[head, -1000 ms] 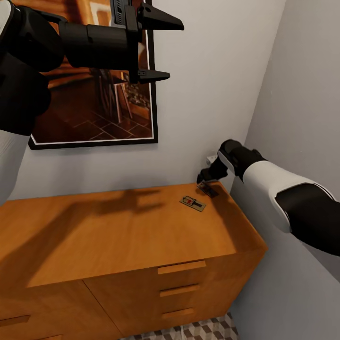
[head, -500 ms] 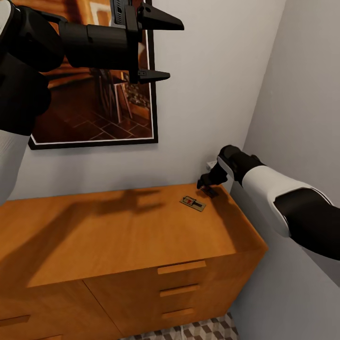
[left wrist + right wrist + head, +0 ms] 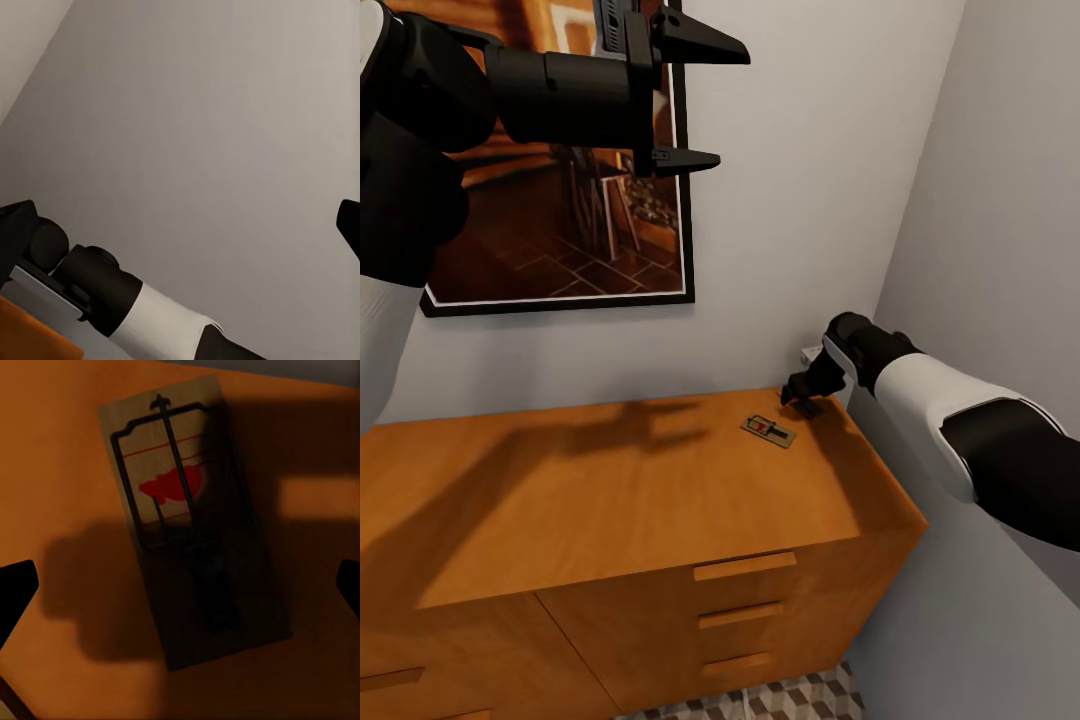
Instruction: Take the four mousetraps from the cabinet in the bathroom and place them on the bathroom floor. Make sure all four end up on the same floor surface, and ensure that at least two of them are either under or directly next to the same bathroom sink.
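Plain grey-white walls meet in a corner at far right, w/ a low orange-brown wooden cabinet (image 3: 620, 480) pushed into it; its smooth flat top runs wide to the left and ends at a straight near edge above drawer fronts w/ slim bar handles. A strip of cube-patterned tiled bathroom floor (image 3: 780, 700) shows at the bottom, just below the cabinet's right drawers. Large dark-framed picture of a brown tiled interior (image 3: 575, 215) hangs on the far wall, left of centre. One small flat rectangular mousetrap w/ wire parts and a red mark (image 3: 768, 430) lies flat on the cabinet top toward the far right corner, long axis at an angle to the cabinet edges; bare wood all around it, lots of open top to the left and near side, less toward the far wall and right wall. In the right wrist view a trap (image 3: 191, 517) of the same look lies on pale wood base, thin black wire frame, red blotch, partly under dark shadow. Black right gripper (image 3: 800, 392) sits low over the cabinet's far right corner, just right of that trap, fingers spread apart w/ nothing clamped. Black left gripper (image 3: 682, 102) is held high in front of the picture, pointed fingers wide apart, empty.
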